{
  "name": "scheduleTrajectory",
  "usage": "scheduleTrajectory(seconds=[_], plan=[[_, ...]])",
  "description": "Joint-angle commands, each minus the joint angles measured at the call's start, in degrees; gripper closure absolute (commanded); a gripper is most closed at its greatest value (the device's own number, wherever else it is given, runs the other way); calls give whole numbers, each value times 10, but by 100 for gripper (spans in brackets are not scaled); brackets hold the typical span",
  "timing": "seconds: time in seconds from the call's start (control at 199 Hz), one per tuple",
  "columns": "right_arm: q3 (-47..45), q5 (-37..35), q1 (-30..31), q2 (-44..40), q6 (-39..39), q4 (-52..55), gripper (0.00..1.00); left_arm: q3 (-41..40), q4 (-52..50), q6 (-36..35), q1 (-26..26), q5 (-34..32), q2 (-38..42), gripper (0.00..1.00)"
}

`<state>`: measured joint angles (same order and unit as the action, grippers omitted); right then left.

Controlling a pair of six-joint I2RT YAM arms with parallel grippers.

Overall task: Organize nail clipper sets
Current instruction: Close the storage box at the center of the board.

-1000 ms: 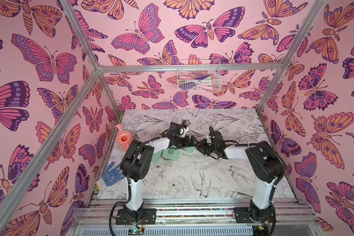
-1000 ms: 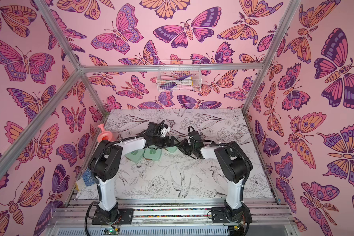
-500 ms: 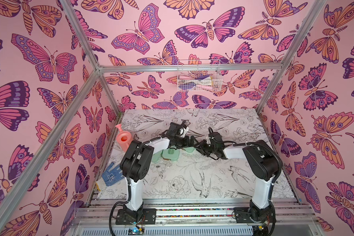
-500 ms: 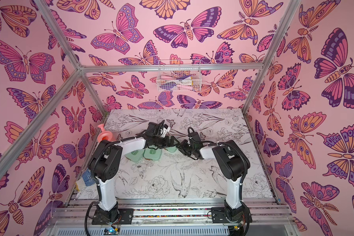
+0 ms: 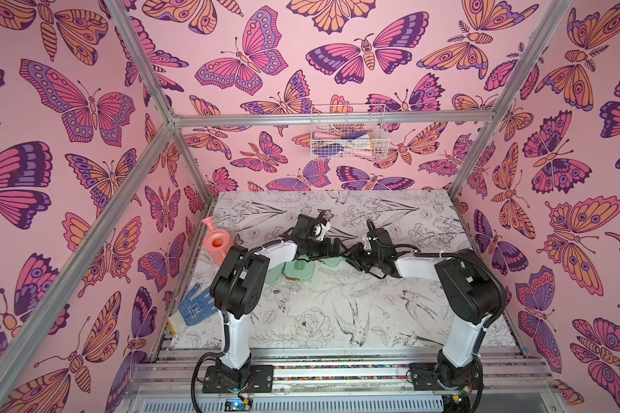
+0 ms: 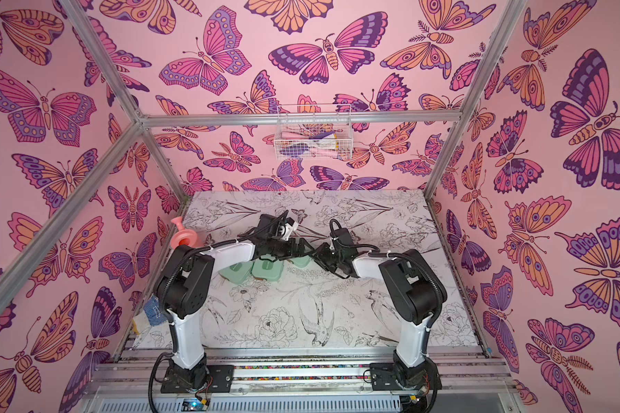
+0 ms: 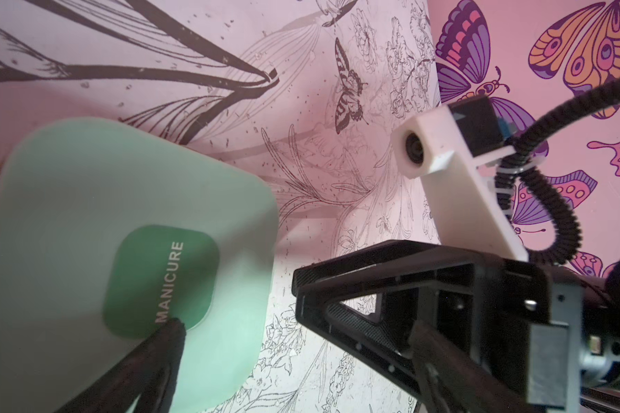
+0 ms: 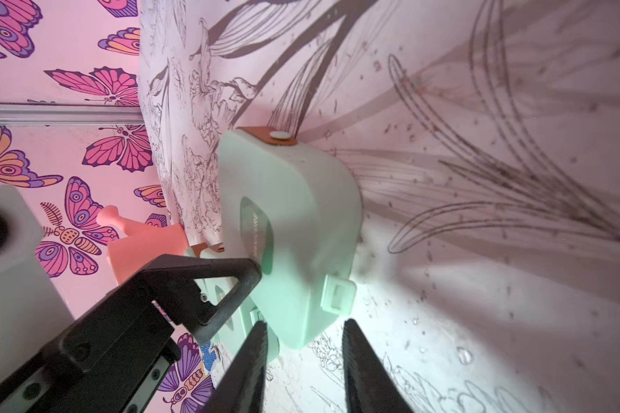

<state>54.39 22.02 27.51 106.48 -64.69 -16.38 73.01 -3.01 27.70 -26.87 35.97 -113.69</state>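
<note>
I am holding my left gripper (image 5: 335, 247) spread wide over the rightmost mint-green case (image 8: 301, 221), with one fingertip (image 7: 174, 329) touching its dark lid label (image 7: 140, 271). My right gripper (image 8: 305, 322) is hanging partly parted and gripping nothing, its tips just at that case's corner beside the clasp (image 8: 337, 295). The case is lying shut on the table (image 5: 337, 321), left of centre, in a row with the middle case (image 5: 299, 270) and the leftmost case (image 5: 274, 276).

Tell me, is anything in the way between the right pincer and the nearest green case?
Nothing visible. The right pincer faces the clasp of the case, with no object between. One finger of the left pincer is at the lid, off to one side.
</note>
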Motion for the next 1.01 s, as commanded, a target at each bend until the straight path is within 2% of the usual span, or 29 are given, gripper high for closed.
scheduleTrajectory(seconds=[0.0, 0.131, 0.276, 0.482, 0.578, 0.709, 0.784, 0.92, 1.0], plan=[[11, 5, 1, 0, 2, -1, 69, -21, -53, 2, 6, -25, -5, 0], [26, 13, 5, 37, -10, -34, 78, -20, -53, 2, 6, -24, -4, 0], [32, 40, 10, 87, -53, -132, 90, -18, -53, 2, 6, -23, -4, 0], [41, 50, 14, 131, -74, -170, 92, -10, -57, -2, 8, -22, -7, 0], [23, 45, 14, 120, -76, -184, 92, 1, -65, -6, 9, -24, -10, 0], [24, 37, 14, 93, -50, -137, 92, 21, -82, -11, 14, -33, -9, 0], [32, 36, 14, 89, -37, -116, 92, 45, -120, -21, 17, -64, 1, 0], [40, 42, 14, 97, -38, -113, 92, 121, -281, -38, 24, -228, 22, 0], [37, 42, 14, 99, -41, -116, 92, 172, -380, -46, 39, -269, 9, 0]])
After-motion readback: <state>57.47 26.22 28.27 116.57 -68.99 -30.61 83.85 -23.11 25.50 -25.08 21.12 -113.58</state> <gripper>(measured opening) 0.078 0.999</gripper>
